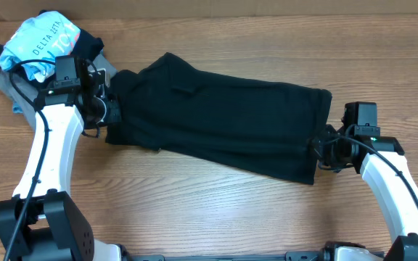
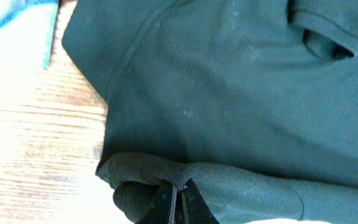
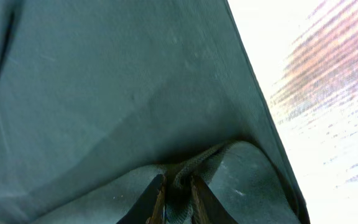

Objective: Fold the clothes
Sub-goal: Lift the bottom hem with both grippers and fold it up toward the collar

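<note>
The left gripper pinches the black shirt at its nine o'clock end. The right gripper pinches the three o'clock end (both squeeze cloth tight).

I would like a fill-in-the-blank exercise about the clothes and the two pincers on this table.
1. The garment held by the left pincer and the right pincer is ___ in colour.
2. It lies stretched on a ___ table.
3. The light-blue shirt lies nearer the ___ pincer.
Missing words: black; wooden; left.
</note>
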